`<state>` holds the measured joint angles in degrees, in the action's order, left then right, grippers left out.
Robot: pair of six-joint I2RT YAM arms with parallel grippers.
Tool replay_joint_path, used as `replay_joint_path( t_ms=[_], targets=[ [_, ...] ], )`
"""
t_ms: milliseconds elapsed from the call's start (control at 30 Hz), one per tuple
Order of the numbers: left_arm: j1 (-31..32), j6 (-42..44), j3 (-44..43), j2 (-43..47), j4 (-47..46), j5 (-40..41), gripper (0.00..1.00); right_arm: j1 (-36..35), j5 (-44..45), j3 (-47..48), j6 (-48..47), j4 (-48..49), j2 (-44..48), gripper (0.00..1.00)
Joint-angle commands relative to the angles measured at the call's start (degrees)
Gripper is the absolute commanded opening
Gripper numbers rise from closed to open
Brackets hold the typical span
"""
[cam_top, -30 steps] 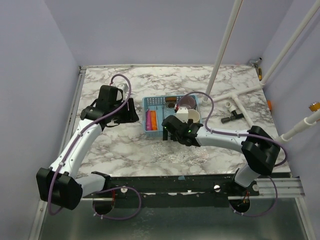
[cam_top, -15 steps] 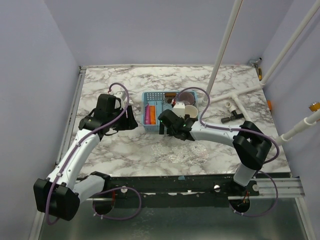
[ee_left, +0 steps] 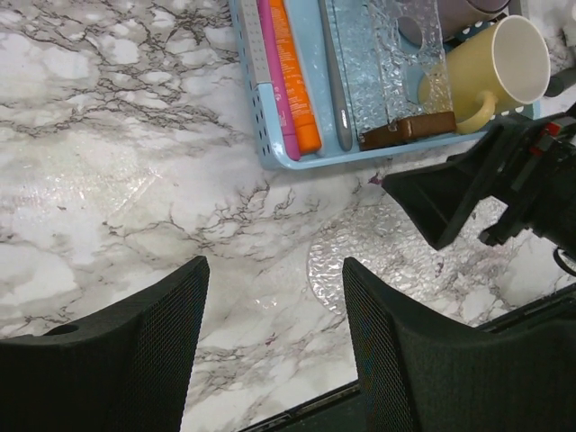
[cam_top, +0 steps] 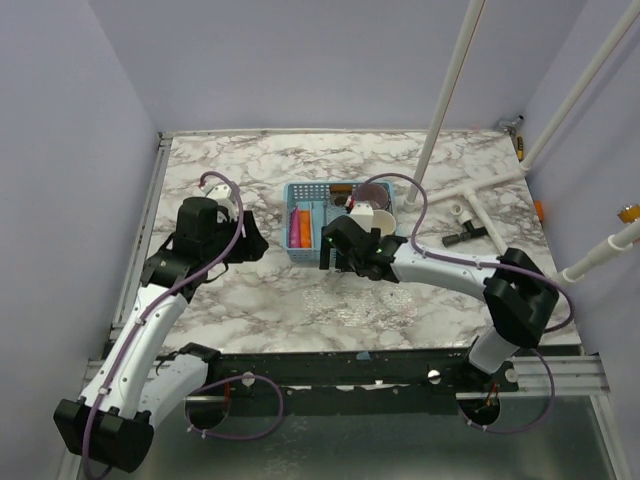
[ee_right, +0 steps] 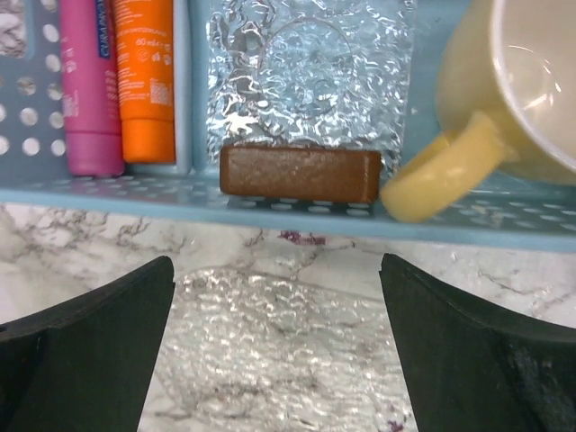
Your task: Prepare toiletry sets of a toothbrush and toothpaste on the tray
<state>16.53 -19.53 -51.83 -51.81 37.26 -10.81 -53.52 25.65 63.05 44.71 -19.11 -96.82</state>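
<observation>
The light blue tray [cam_top: 292, 192] stands mid-table. In the left wrist view the tray [ee_left: 315, 160] holds a pink toothpaste tube [ee_left: 274, 72], an orange toothpaste tube [ee_left: 292, 76] and a thin toothbrush [ee_left: 335, 81], side by side. The right wrist view shows the pink tube [ee_right: 87, 81] and the orange tube [ee_right: 144, 72] behind the tray's near wall [ee_right: 135, 193]. My left gripper [cam_top: 250, 243] is open and empty over bare marble left of the tray [ee_left: 274, 351]. My right gripper [cam_top: 332, 255] is open and empty just in front of the tray [ee_right: 279, 360].
The tray also holds a brown block [ee_right: 300, 173], a clear textured dish [ee_right: 306, 72], a yellow mug [ee_right: 513, 99] and a purple-grey mug [cam_top: 372, 195]. A clear textured sheet [ee_right: 279, 342] lies on the marble under my right gripper. White pipes [cam_top: 470, 190] stand at the back right.
My left arm has drawn back to the left and nearer, away from the tray. My right gripper has shifted slightly left along the tray's front edge. Both stay open.
</observation>
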Motion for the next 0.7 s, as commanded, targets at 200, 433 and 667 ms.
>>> replay_joint_path(
  t_ms=[200, 433, 667],
  targets=[
    [0.2, -0.6, 1.0, 4.8, -1.5, 2.4, 0.63, 0.3, -3.8, -8.9, -0.7, -4.8, 14.6, 1.00],
    [0.2, -0.7, 1.1, 6.4, -1.8, 1.6, 0.64, -0.9, -3.4, -14.9, 1.5, -6.7, 18.9, 1.00],
    [0.2, -0.9, 1.4, 7.4, -2.0, 1.0, 0.64, -4.2, -0.1, -17.5, 6.6, -7.5, 18.8, 1.00]
  ],
)
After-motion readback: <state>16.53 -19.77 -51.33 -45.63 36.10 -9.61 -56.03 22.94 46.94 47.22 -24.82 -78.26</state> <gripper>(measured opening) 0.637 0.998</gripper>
